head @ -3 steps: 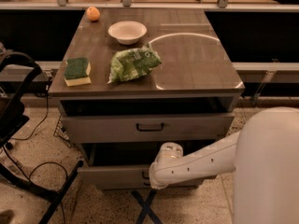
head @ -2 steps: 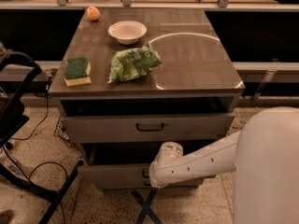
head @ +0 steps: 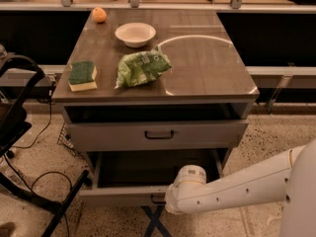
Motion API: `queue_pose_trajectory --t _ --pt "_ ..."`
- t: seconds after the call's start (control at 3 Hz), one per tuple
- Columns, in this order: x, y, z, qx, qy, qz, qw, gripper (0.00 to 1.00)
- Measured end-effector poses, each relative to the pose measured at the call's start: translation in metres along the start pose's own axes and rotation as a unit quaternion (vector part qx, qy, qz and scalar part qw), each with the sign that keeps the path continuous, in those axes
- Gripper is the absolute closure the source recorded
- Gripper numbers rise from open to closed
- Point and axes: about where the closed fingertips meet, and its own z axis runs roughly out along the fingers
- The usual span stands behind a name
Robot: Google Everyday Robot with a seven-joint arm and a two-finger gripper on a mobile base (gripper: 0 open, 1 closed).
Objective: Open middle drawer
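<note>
Since a second ago the wide grey middle drawer [head: 118, 196] with its low front panel has slid a little further out toward the bottom of the frame, and the rounded wrist [head: 186, 180] of the white arm has sunk lower with it. Left of centre, low in the frame, the front panel runs left to right, with the deep plain grey inside open behind it. Above it, the taller-fronted grey upper drawer [head: 108, 135] also stands slightly ajar. At lower centre sits the small black bar handle [head: 157, 199], its long axis level and parallel to the panel. The two-finger gripper [head: 166, 200] lies at the handle's right end, mostly hidden behind the wrist, so I cannot tell whether it clamps the bar. Its arm reaches in from the lower right, so the drawer's body lies up and left of it. Any further pull, I judge, should run straight toward the bottom edge, square to the handle
</note>
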Motion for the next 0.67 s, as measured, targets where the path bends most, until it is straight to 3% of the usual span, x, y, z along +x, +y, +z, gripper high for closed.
queue_pose_trajectory --t 0.67 --pt "-0.0033 0.0021 -0.0024 0.001 0.000 0.000 1.0000 1.00"
